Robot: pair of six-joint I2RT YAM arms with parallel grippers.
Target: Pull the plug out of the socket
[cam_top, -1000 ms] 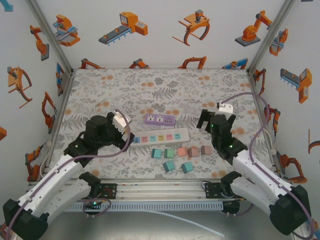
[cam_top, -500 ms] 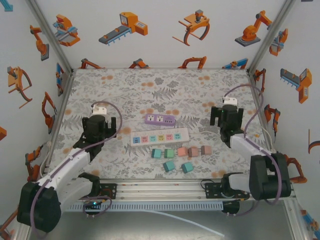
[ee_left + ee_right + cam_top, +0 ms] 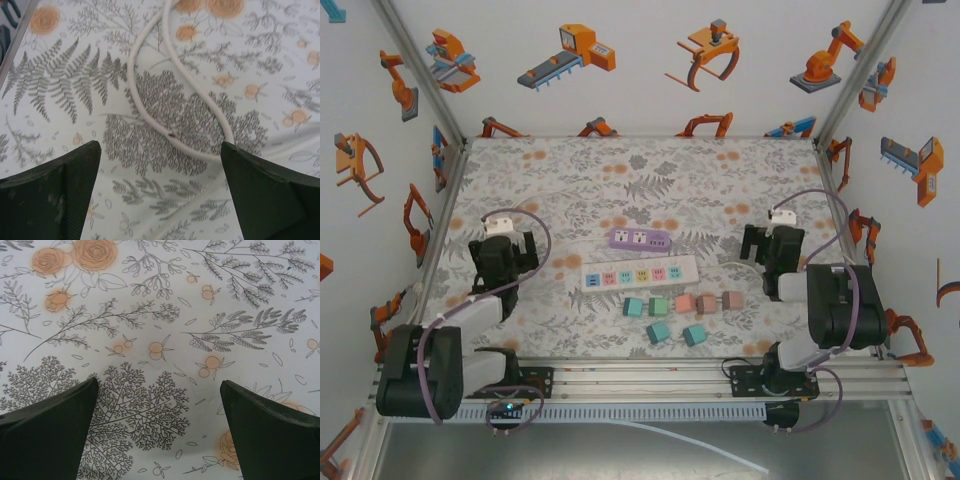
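arms drawn back since earlier, to left and right sides | left gripper (image 3: 503, 250), right gripper (image 3: 772, 243): wide, empty | strips 2: white strip (image 3: 640, 274), purple strip (image 3: 640, 238) | plugs (image 3: 684, 303) 7, loose, just near of white strip

text: none legible | white power strip (image 3: 640, 273): markings too small | wall stickers (image 3: 570, 55): pictures, no lettering

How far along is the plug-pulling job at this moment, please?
Done, it seems: the white power strip carries no plug, and the coloured plugs lie loose in front of it. In hand: nothing; the left pincer and right pincer are open and empty, off to the sides. Left: apparently nothing.
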